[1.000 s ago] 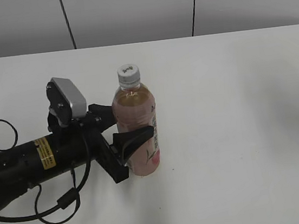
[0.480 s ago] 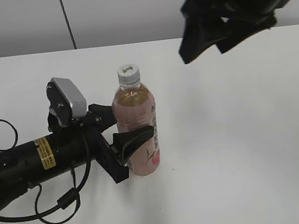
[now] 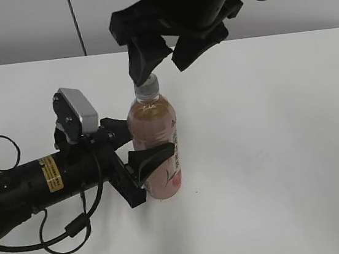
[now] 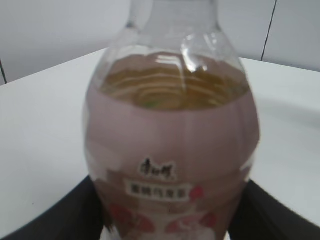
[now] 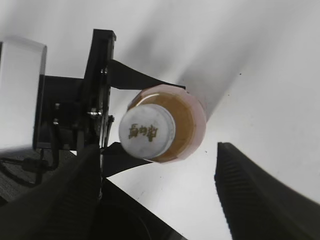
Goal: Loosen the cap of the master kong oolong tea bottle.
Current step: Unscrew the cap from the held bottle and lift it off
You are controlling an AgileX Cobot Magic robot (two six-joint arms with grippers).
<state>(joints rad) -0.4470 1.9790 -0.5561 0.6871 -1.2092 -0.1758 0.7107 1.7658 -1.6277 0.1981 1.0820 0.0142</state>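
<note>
The master kong oolong tea bottle stands upright on the white table, pale amber tea inside, pink label. It fills the left wrist view. My left gripper is shut on the bottle's body, one finger on each side. The white cap is partly hidden in the exterior view by my right gripper, which hovers open just above it. In the right wrist view the cap shows from above, with the open right fingers wide on either side below it and not touching.
The white table stretches to the right and front of the bottle. The left arm with its cables lies across the table's left side. A grey panelled wall stands behind.
My right arm has come in from the right and moved left and slightly up to just above the cap. The left gripper and the bottle have not moved.
</note>
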